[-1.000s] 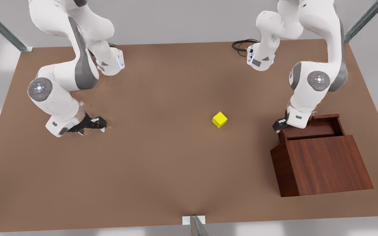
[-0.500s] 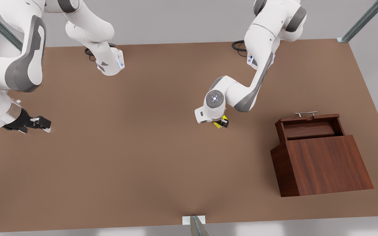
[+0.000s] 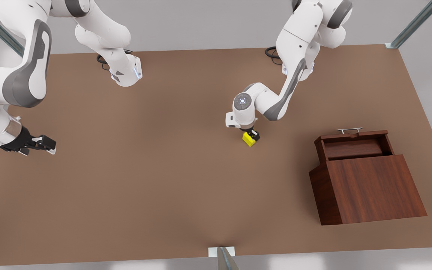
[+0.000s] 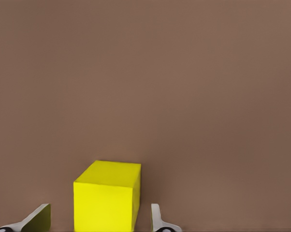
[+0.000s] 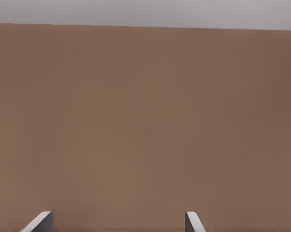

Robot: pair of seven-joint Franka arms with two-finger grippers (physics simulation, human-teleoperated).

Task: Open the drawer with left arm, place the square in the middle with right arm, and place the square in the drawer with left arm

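Two hands released: left hand (image 3: pixel 252 135) straddling square (image 3: pixel 249 138), right hand (image 3: pixel 47 144) waiting.

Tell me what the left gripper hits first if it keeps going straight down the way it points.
The square: it sits between the open fingers of the left gripper, with gaps either side. Further down, likely the table.

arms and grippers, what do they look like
Both arms are glossy white with rounded segments, grey panels along the links and round grey joint caps with small lights. Black cables coil at the bases. The left gripper and the right gripper are black with two fingers. The wrist views show pale grey fingertips.
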